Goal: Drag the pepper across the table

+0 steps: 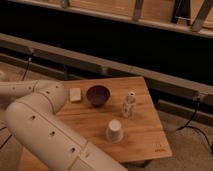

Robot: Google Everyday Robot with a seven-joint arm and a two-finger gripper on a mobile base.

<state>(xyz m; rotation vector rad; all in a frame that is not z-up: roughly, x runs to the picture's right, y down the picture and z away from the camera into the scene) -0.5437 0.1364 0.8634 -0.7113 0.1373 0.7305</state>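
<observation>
Sprawling over the 7 to 9 o'clock part of the table [145,135], the robot's white arm [45,130] is filling the lower left of the camera view. It is bending at an elbow near the table's left edge, and a second segment is running off toward 9 o'clock, out of the frame. The gripper is lying somewhere beyond that edge or behind the arm, out of sight, so I cannot tell its state or whether it is holding anything.

The pepper is not showing on any uncovered part of the wooden top, and I cannot tell where it is.

A dark bowl [98,95] is sitting at 11 o'clock from the table's middle. A beige block [75,94] is lying just beside it at 10 o'clock, close to the elbow. A white cut-out shaker bottle [129,105] is standing upright at 2 o'clock. A white paper cup [114,131] is resting upside down at 6 o'clock, apart from the others.
</observation>
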